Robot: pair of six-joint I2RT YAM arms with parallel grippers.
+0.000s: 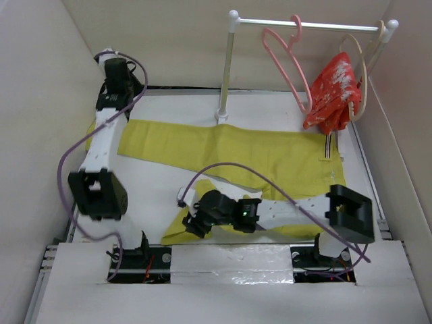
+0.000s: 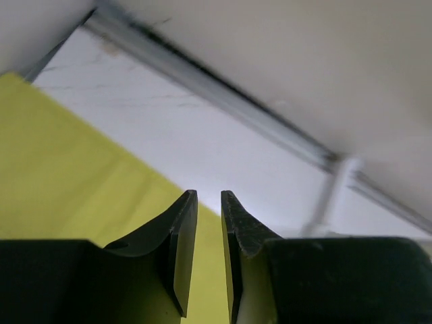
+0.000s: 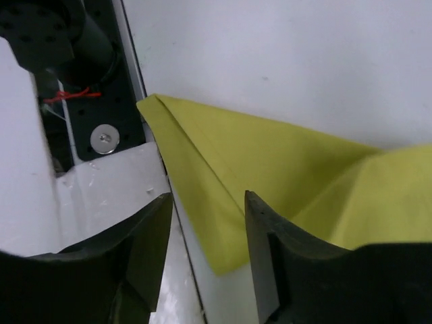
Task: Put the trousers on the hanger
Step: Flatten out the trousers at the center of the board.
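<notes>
- Long mustard-yellow cloth trousers [image 1: 256, 158]: spread flat across the white tabletop [image 1: 155, 196] from 9 to 3 o'clock, striped waistband at 3 o'clock, one folded leg end at 6 o'clock.
- Thin pink plastic hanger [image 1: 287, 57]: hooked on the white metal rail [image 1: 310, 25] at 1 o'clock, bare.
- Red patterned garment [image 1: 331, 91]: hangs on a pale beige hanger [image 1: 361, 67], at 2 o'clock.
- Left pincer [image 2: 208, 196]: at 10 o'clock over the trouser corner, fingers narrowly apart, nothing between.
- Right pincer [image 3: 206, 199]: at 6 o'clock, fingers parted above the folded cloth edge, not gripping.
</notes>
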